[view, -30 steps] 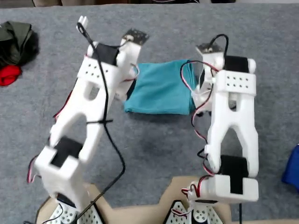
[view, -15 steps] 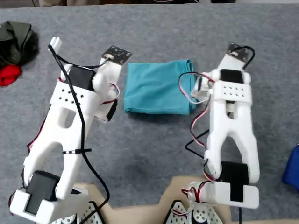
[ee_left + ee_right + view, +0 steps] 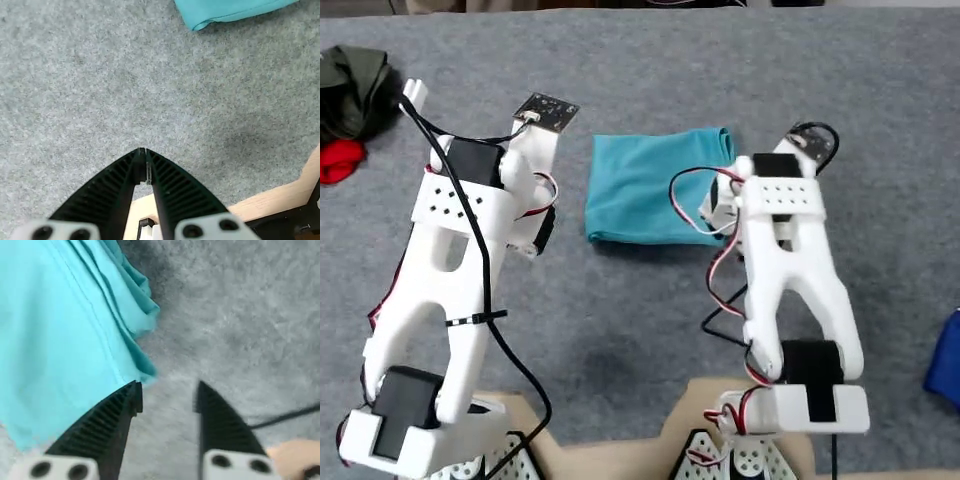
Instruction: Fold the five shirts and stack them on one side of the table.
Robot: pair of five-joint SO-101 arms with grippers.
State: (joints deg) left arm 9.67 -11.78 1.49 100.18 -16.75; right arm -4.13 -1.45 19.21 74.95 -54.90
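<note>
Left wrist view looks along the left gripper (image 3: 145, 152), whose two black ribbed fingers are pressed together tip to tip with nothing between them, poised over the grey felt-like cover of the bench (image 3: 100, 75). Beyond those tips lies bare grey cover, and further out a rounded corner of the folded teal shirt (image 3: 235, 10) shows at the edge of the picture, well apart from the gripper. A strip of pale wooden bench edge (image 3: 280, 200) runs behind the fingers on one side. In the right wrist view the right gripper (image 3: 167, 390) stands with its fingers spread and holds nothing; one finger hangs at the edge of the teal shirt, where several layered folds of cloth end in a loose corner, and the other hangs over the grey cover just beside it. Whether the finger touches the cloth cannot be told. From the high view, the shirt lies flat as a neat rectangle between the two white arms, toward the far middle of the bench, with the left arm (image 3: 450, 260) just beside its left edge and the right arm (image 3: 785, 260) over its near right corner. Far off at the left rear corner a crumpled dark green garment (image 3: 355, 85) sits with a red garment (image 3: 340, 160) just beside it, and a blue cloth (image 3: 945, 360) is cut off by the right edge.
</note>
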